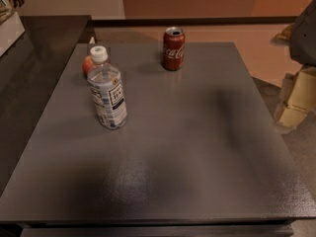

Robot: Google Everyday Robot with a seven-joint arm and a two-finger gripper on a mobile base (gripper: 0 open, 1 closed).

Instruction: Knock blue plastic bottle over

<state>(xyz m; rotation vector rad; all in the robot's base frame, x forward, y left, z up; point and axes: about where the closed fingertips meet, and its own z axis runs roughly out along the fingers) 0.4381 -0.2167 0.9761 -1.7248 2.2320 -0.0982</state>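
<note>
We look down on a grey surface [197, 157] with three things on it. The blue plastic bottle [107, 95], clear with a white cap and a pale label, stands upright on the left side, about midway back. Just behind it, partly hidden, sits a small round orange-red object [87, 63]; we cannot tell whether the two touch. A red can [174, 48] stands upright near the far edge, well apart from the bottle. In our judgement several things could go wrong from here. A push aimed away from us could drive the bottle into the round object, which might roll off the surface's left edge. A push too low on the bottle could slide it upright instead of tipping it. Once down, the round bottle might roll off the surface. A wide sweep from the right could clip the can. The gripper's jaws are at the right edge of our view, but we cannot tell whether they are spread or pressed together. The dark shape [303, 31] at the right edge belongs to the arm. The bottle lies far to its left, across the surface.
</note>
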